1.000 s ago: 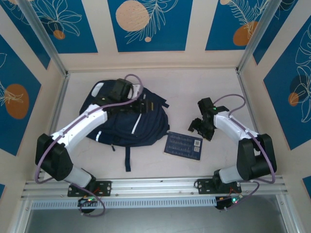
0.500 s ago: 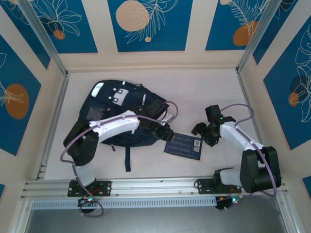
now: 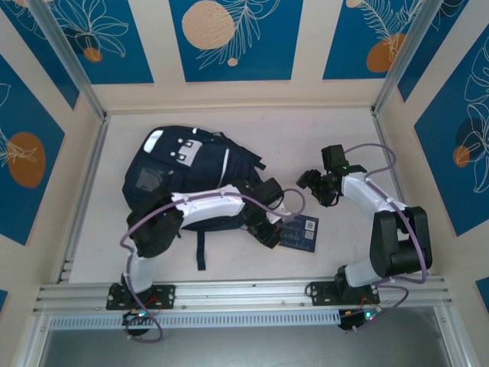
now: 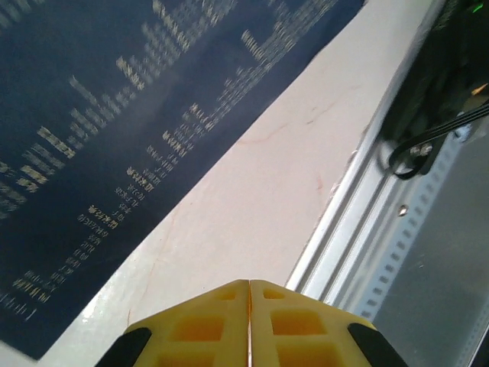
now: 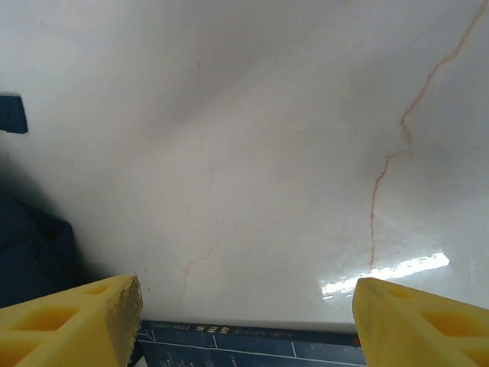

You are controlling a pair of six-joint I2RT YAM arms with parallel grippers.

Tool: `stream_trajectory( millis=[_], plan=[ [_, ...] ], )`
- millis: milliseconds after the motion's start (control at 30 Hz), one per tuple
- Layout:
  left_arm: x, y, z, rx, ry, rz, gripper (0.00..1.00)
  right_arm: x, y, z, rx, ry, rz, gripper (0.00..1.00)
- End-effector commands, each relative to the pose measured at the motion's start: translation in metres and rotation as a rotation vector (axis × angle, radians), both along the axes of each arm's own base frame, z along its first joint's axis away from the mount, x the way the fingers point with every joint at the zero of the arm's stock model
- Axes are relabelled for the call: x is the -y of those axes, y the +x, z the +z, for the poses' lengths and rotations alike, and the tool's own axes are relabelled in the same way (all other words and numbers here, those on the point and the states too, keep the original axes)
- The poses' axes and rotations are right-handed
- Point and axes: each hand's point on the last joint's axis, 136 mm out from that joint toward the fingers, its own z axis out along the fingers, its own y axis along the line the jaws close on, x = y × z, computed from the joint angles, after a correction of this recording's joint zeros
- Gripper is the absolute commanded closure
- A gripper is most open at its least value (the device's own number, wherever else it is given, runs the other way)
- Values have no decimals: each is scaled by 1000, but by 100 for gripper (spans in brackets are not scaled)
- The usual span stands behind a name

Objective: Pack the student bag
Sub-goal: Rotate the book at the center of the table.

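The student bag, a large navy backpack with white stripes, lies at the back left of the table. A small navy booklet with pale print lies to its right. My left gripper is low at the booklet's left edge. In the left wrist view its yellow fingers are pressed together with nothing between them, and the booklet lies beyond them. My right gripper hovers behind the booklet, open. Its yellow fingertips stand wide apart over bare table, with the booklet's edge just below them.
An aluminium rail runs along the near edge and shows up close as the rail in the left wrist view. Metal posts and patterned walls close in the table. A dark corner of the bag lies left of my right gripper.
My left arm swung from over the bag's top down and right to the booklet's left edge, and its gripper closed. My right gripper drifted a little back from the booklet.
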Motion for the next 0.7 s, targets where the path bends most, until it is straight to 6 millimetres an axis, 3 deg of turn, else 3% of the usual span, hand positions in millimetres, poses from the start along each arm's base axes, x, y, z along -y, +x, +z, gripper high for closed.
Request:
stream_trajectory(
  millis=[0, 233, 333, 467, 667],
  plan=[
    [4, -1, -2, 6, 16, -41, 92, -1, 6, -1, -7, 41, -8, 27],
    [-1, 12, -36, 77, 120, -36, 92, -3, 6, -14, -39, 72, 3, 28],
    [-7, 22, -44, 135, 164, -45, 95, -1, 4, -21, -58, -2, 27, 28],
    [-14, 45, -50, 251, 232, -36, 99, -3, -2, -30, -86, 3, 26, 28],
    [-12, 90, -38, 383, 243, 65, 97, -2, -17, -32, -96, 10, 16, 28]
  ],
)
